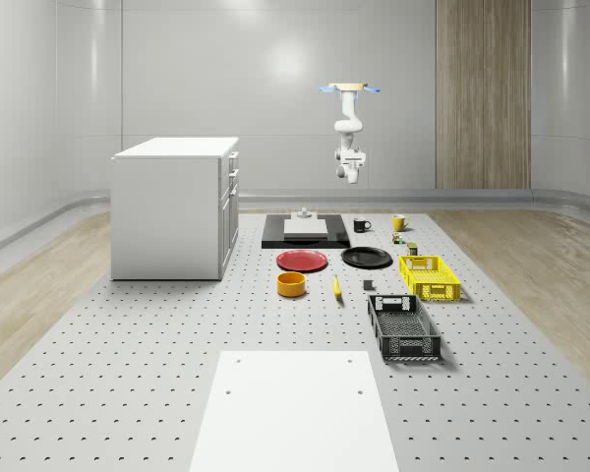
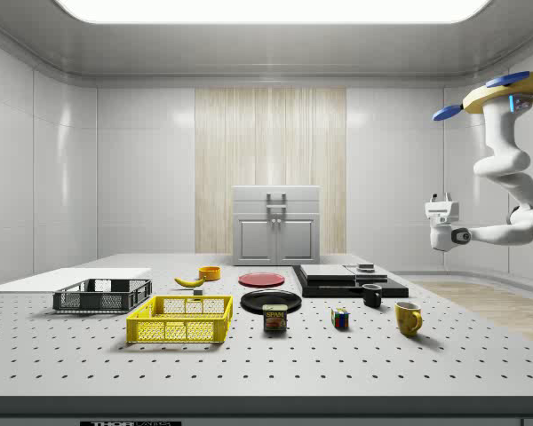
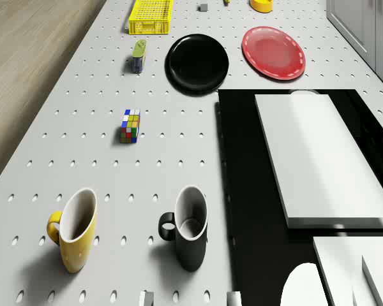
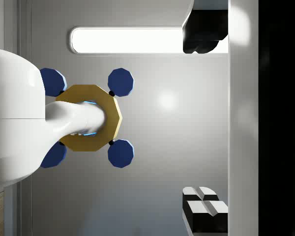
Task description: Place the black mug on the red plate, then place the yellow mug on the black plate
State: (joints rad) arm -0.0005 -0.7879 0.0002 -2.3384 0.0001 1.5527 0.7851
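The black mug point(image 1: 362, 225) point(image 3: 188, 228) stands upright on the perforated table beside the black slab, its handle turned toward the yellow mug point(image 1: 399, 222) point(image 3: 75, 229). Nearer the middle lie the red plate point(image 1: 303, 261) point(image 3: 274, 52) and the black plate point(image 1: 366, 258) point(image 3: 197, 62), side by side and bare. The drone point(image 1: 350, 88) point(image 2: 506, 93) hovers high over the table's far end, above the mugs. My gripper point(image 2: 441, 201) point(image 4: 205, 120) hangs in the air well above the mugs, open, with nothing between its fingers point(image 4: 204, 209).
A black slab point(image 1: 275, 236) carrying a white block sits by the black mug. A Rubik's cube point(image 3: 130, 125), a can point(image 3: 138, 56), a yellow basket point(image 1: 430, 277), a black basket point(image 1: 403, 327), a yellow bowl point(image 1: 292, 284), a banana point(image 1: 336, 286) and a white cabinet point(image 1: 177, 206) stand around.
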